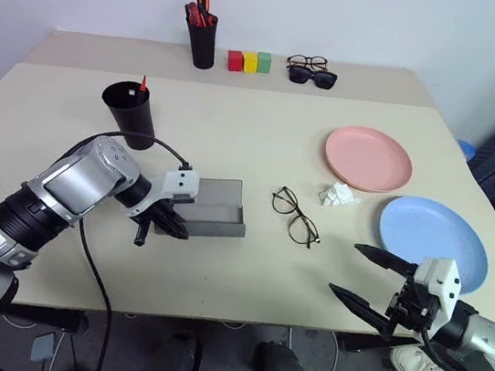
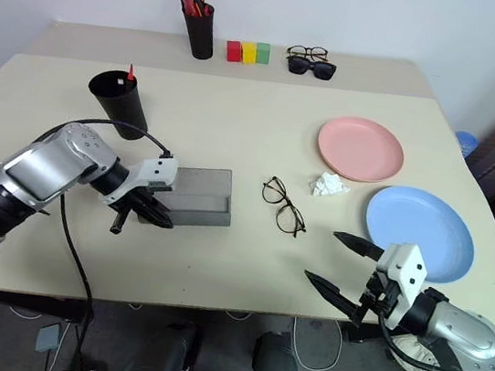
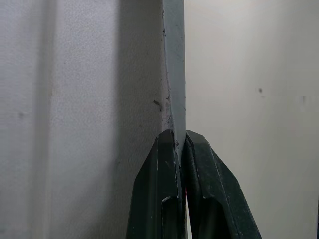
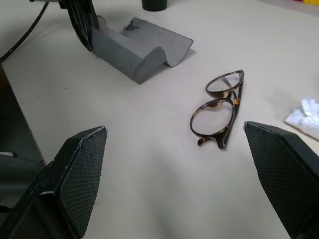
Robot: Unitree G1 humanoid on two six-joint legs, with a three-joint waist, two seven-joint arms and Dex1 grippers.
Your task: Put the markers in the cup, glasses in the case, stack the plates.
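Note:
The grey case (image 1: 212, 206) lies open on the table left of centre. My left gripper (image 1: 168, 222) is shut on the thin edge of the case (image 3: 174, 74) at its left end. The tortoiseshell glasses (image 1: 296, 215) lie just to the right of the case, with nothing touching them. A black cup (image 1: 130, 114) stands behind the case, and one marker (image 1: 143, 85) shows its red tip above the rim. The pink plate (image 1: 368, 158) and the blue plate (image 1: 433, 241) lie side by side at the right, apart. My right gripper (image 1: 364, 276) hangs open near the table's front edge, in front of the glasses (image 4: 219, 109).
A black pen holder (image 1: 201, 36) with red markers, three coloured blocks (image 1: 249, 61) and two more pairs of glasses (image 1: 311, 72) stand along the back. A crumpled white tissue (image 1: 338, 196) lies between the glasses and the pink plate. A black cable loops by my left arm.

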